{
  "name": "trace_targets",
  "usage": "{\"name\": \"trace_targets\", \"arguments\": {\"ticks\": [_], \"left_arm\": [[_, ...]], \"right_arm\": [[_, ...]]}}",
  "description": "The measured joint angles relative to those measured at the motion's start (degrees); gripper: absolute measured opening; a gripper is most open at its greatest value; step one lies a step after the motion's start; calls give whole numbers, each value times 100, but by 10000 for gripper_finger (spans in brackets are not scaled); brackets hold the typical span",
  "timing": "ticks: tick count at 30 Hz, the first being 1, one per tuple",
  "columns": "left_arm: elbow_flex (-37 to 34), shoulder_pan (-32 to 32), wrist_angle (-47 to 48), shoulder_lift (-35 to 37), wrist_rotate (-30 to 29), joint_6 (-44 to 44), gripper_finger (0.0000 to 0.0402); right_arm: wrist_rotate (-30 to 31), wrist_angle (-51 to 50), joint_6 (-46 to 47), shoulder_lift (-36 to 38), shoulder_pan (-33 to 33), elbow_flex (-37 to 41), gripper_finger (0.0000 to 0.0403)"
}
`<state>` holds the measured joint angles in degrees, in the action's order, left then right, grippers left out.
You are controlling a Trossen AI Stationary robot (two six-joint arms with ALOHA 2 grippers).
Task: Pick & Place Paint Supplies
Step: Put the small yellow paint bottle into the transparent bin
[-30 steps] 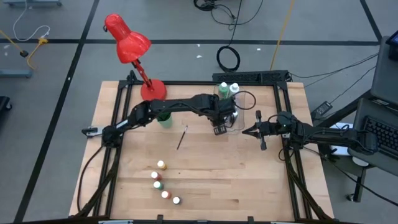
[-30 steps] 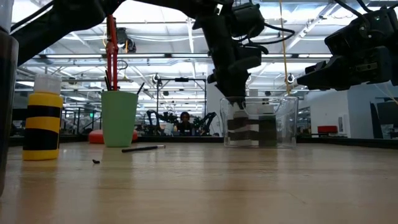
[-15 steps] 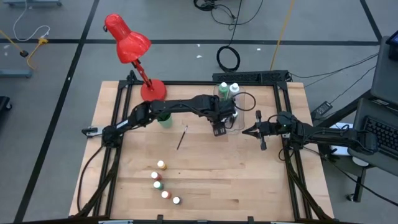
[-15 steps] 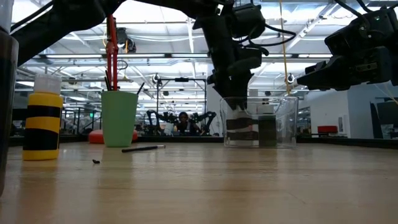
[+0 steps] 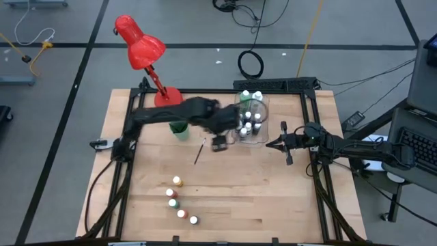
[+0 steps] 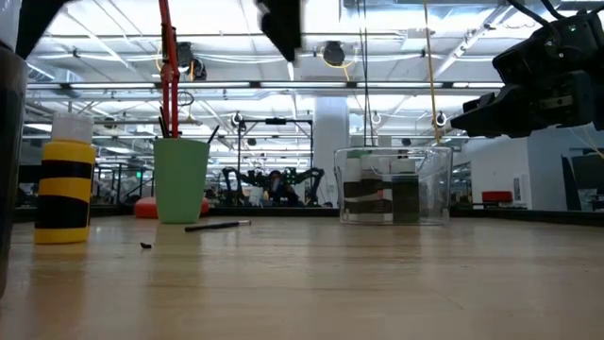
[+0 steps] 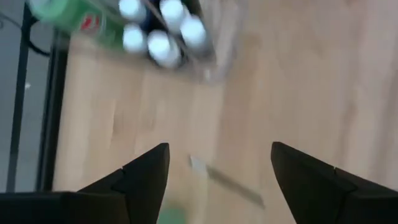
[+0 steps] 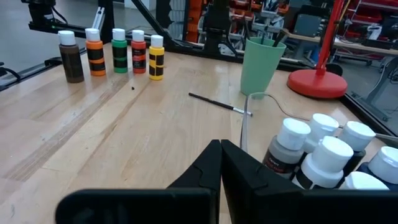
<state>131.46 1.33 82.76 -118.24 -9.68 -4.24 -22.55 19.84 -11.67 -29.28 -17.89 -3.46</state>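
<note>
Left pincer (image 5: 220, 143) has lifted out of the clear bin (image 5: 262, 140) since the earlier frame and now hangs blurred just left of it, fingers (image 7: 146, 174) spread and empty. Bin contents are partly hidden; in the high view about six white caps and two larger bottles (image 5: 250, 98) show at its far side. Five small bottles (image 5: 181, 201) stand in a row near-left. One paintbrush (image 5: 200, 151) lies beside the green cup (image 5: 180, 130). Right pincer (image 5: 271, 144), pressed together, waits right of the bin.

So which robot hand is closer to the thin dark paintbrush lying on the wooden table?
Left. The left gripper hovers just beside the paintbrush; the right gripper waits beyond the bin.
</note>
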Motion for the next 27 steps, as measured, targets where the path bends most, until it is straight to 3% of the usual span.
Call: {"name": "trace_targets", "arguments": {"ticks": [3,8,11,14,17,21,27], "left_arm": [[0,-454,723,573,-293,-454,265],[-596,-1559,526,1630,-593,-1052,241],[-1432,-2376,434,2235,-1082,-1532,229],[-2592,-3141,-121,2850,-1921,-2201,220],[-3828,-3789,-776,3412,-2355,-3018,213],[-5177,-4146,-1844,3746,-2327,-4172,212],[-6062,-3945,-2269,3587,-1177,-4544,224]], "right_arm": [[-1,-10,24,-2,0,1,4],[0,-51,45,-6,0,1,4],[-2,-49,47,-7,0,-1,4],[0,-49,64,-9,0,1,4],[4,-49,67,-13,0,1,4],[11,-47,216,-12,0,1,4],[21,-45,426,-17,0,1,4]]}}
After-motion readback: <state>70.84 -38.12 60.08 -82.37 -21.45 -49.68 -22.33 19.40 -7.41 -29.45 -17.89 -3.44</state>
